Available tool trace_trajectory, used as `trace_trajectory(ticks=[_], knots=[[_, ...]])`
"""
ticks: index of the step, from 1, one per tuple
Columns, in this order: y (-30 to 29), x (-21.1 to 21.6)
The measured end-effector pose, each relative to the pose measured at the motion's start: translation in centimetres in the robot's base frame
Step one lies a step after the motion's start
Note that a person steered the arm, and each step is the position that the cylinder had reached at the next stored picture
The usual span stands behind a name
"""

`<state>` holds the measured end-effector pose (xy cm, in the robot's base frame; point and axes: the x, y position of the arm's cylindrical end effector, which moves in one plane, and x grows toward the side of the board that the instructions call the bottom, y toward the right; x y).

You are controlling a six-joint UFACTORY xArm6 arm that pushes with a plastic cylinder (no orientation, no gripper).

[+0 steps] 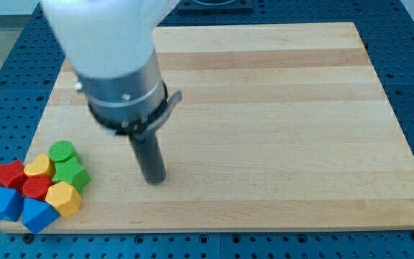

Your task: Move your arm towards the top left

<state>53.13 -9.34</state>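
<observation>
My tip (154, 180) rests on the wooden board (279, 122) at the lower left of its middle, below the large white and grey arm body (113, 57). It touches no block. A tight cluster of blocks lies to its left at the board's bottom left corner: a green round block (62, 151), a green block (71, 174), a yellow block (39, 166), a yellow hexagonal block (63, 198), a red star block (10, 173), a red block (37, 188), and two blue blocks (4, 202) (39, 214).
The board lies on a blue perforated table (6, 79) that shows all around it. The arm body hides the board's top left part.
</observation>
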Motion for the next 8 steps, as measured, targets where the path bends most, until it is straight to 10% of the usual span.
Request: trace_trajectory(ticks=[4, 8], knots=[[-5.1, -23.8], [-9.4, -30.2]])
